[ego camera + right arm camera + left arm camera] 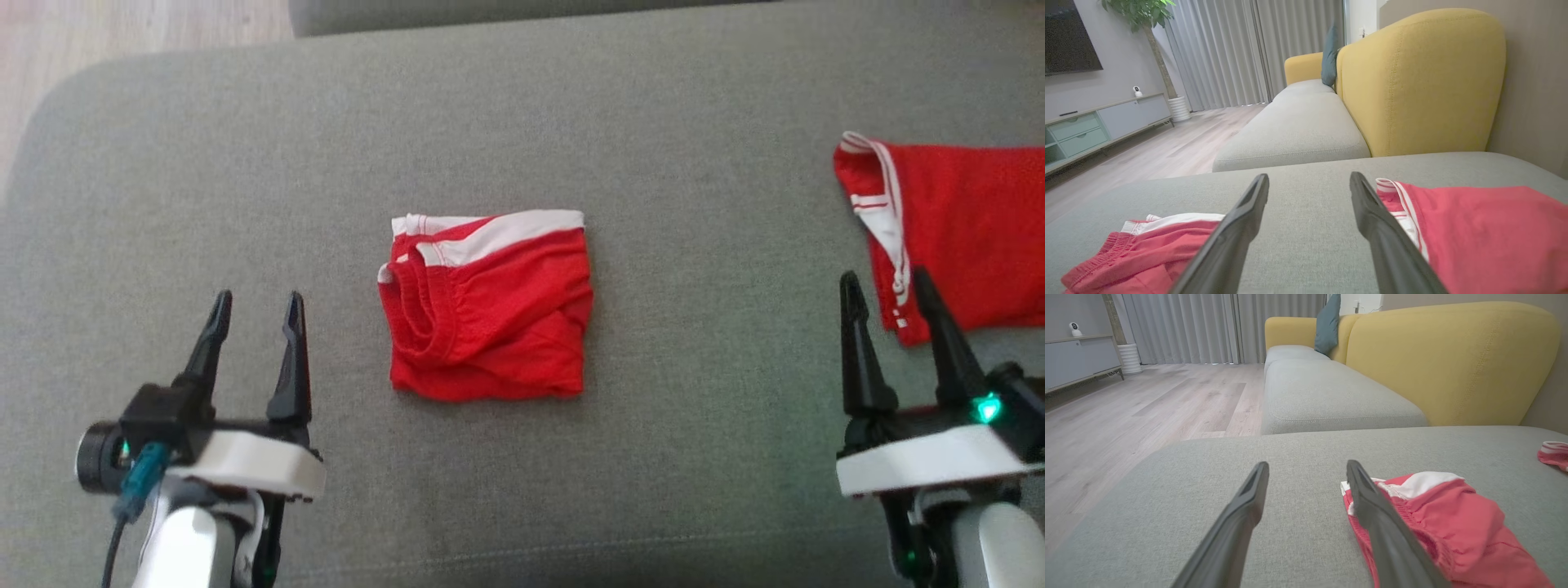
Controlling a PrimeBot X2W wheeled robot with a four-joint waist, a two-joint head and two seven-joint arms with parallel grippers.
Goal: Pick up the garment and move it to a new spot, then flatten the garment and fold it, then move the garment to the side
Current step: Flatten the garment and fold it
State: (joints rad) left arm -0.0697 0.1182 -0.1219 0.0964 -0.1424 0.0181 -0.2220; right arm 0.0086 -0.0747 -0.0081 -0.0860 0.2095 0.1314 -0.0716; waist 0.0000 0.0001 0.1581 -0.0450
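Note:
A red garment [498,318] with white trim lies folded into a compact square in the middle of the grey cushion [571,122]. In the left wrist view this garment [1453,522] lies just right of my fingers; in the right wrist view it [1147,245] is at the lower left. My left gripper [258,296] hovers open left of it, nothing between its fingers [1307,464]. My right gripper [886,274] is open at the lower right, apart from the folded garment, its left fingertip over bare cushion, its right one over the edge of another red garment.
A second red piece with white stripes [963,229] lies flat at the cushion's right edge, just beyond my right gripper [1486,228]. A yellow sofa back [1453,359] rises behind. Wooden floor [122,33] lies past the cushion's rounded far-left corner.

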